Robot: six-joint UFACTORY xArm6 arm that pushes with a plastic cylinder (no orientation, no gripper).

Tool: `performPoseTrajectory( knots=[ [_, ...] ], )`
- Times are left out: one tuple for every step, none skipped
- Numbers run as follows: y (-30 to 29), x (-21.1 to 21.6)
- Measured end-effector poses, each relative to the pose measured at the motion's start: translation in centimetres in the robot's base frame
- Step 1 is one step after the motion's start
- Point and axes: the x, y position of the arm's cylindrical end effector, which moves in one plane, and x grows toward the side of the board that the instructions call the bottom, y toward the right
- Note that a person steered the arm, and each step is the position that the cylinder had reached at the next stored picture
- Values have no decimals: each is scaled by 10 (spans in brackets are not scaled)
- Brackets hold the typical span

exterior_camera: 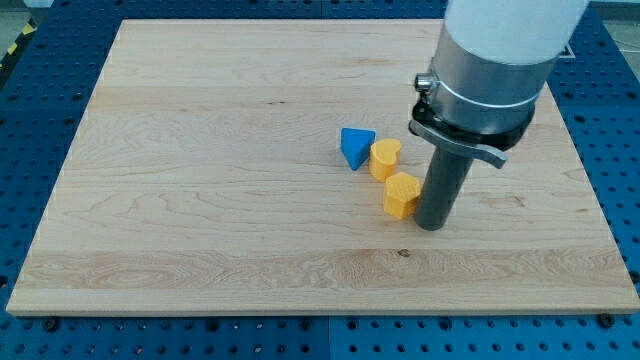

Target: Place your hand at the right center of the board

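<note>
Camera view: my tip (431,226) touching yellow block (401,195), near yellow heart (385,158) and blue triangle (355,147) on board (200,200); clawless rod.

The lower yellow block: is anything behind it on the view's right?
My tip stands right against the lower yellow block, on its right. The rod covers the board just behind it, so whether anything small sits there cannot be seen.

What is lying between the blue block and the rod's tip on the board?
In the camera view, two yellow blocks lie between them: one touching the blue triangular block, the other right beside my tip.
</note>
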Motion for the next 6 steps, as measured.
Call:
performPoseTrajectory(
  knots=[
    [-17, 0],
    [-36, -2],
    [-41, -4],
    [-2, 10],
    [79, 19],
    [146, -10]
  ],
)
